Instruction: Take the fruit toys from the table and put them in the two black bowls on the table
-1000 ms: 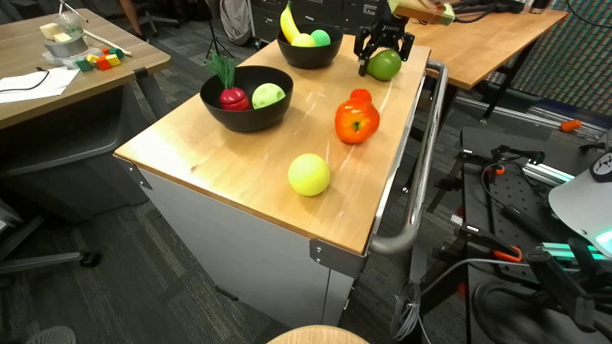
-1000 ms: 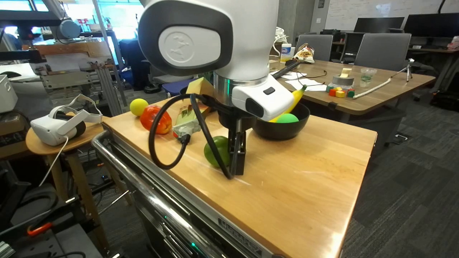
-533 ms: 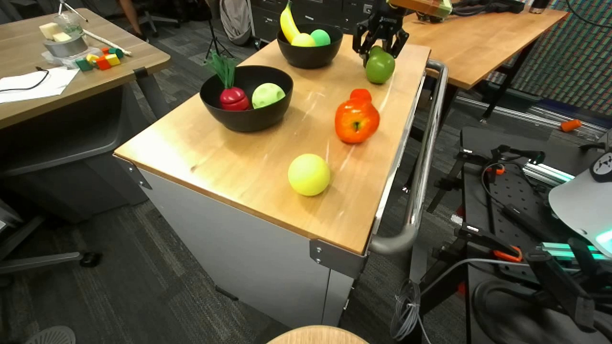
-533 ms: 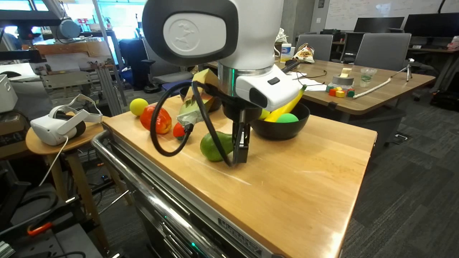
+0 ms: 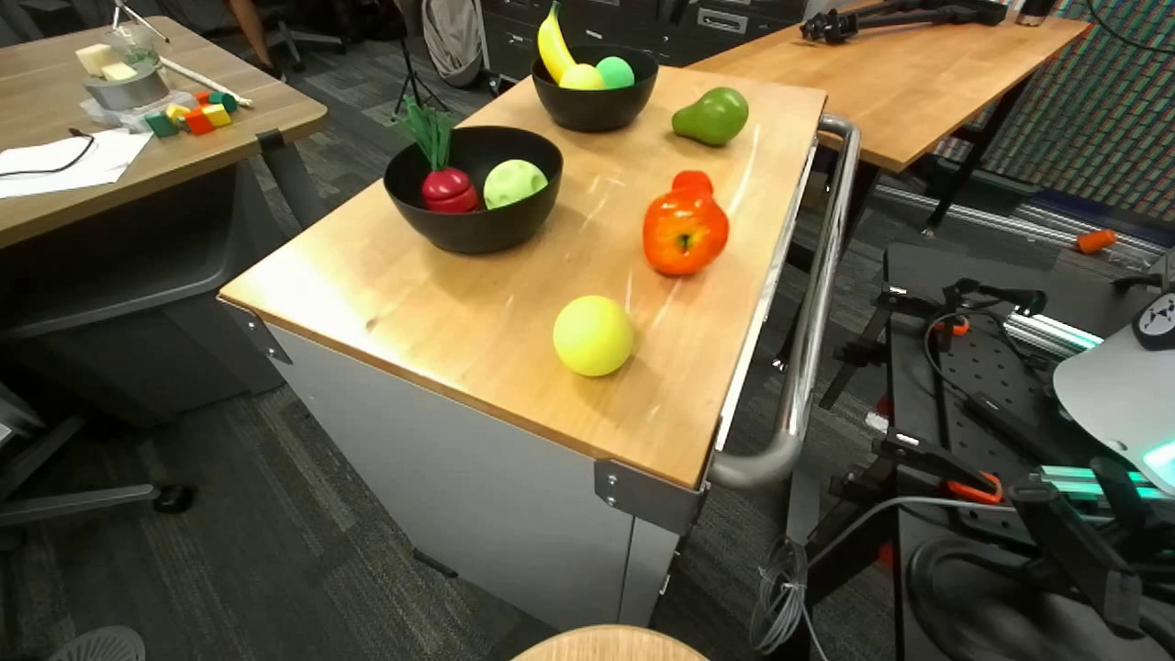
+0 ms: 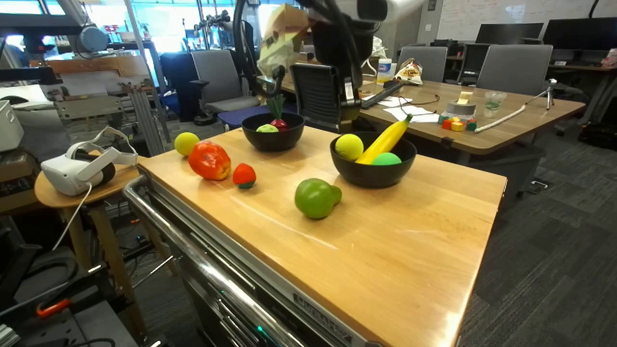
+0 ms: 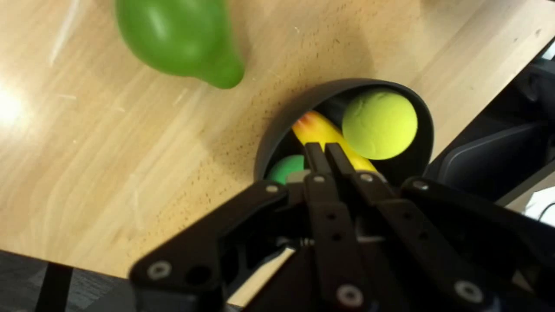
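The jaws look pressed together with nothing between them, and they hang over a black bowl [image 7: 277, 130], so the nearest danger lies underneath: lowered straight down, their tips would likely strike the banana [image 7: 318, 130]. That bowl already carries the banana, a green ball [image 6: 387, 159] and a textured yellow ball [image 6: 349, 147], so another toy could perch on the heap and roll out over the rim. Next comes the green pear [image 6: 314, 198], probably the piece to fetch; it lies on its side, smooth and round, and jaws that arrived unopened or off its middle would probably shove it across the table [image 6: 424, 231] instead of gripping it. Farther on, what looks like a strawberry [image 6: 244, 174] sits just beside the red bell pepper [image 6: 208, 160], so reaching for either might knock its neighbour, and the pepper's breadth could test the spread of the jaws. The plain yellow ball [image 5: 593, 335] might roll off the table's end if nudged. As for the jaws' own bearings, the wrist view puts the pear on the table, up and to the left of their tips, clearly apart from them and near the bowl; the strawberry and pepper lie beyond it, the plain yellow ball farther again. The jaws hang well above the table.
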Robot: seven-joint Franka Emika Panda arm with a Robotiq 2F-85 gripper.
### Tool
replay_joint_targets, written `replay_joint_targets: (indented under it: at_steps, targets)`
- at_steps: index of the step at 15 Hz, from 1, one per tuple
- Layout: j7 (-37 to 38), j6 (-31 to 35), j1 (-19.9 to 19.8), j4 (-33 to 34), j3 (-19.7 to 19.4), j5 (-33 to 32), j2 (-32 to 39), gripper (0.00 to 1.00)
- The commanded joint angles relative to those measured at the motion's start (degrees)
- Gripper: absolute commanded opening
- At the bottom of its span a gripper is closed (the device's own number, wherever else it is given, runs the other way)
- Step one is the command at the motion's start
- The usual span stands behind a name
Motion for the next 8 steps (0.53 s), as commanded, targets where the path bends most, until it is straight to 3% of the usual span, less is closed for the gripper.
replay_joint_targets:
  at_steps: [1, 5, 8]
  targets:
    - [-1.2, -4.3, 0.1, 1.2, 0.0, -4.5, -2.4, 0.39]
    - [-16.1, -16.6, -0.7, -0.9, -2.0, -1.9, -5.5, 0.70]
    - [-25.4, -25.9, -2.2, 0.1, -4.3, -4.9, -5.2, 0.92]
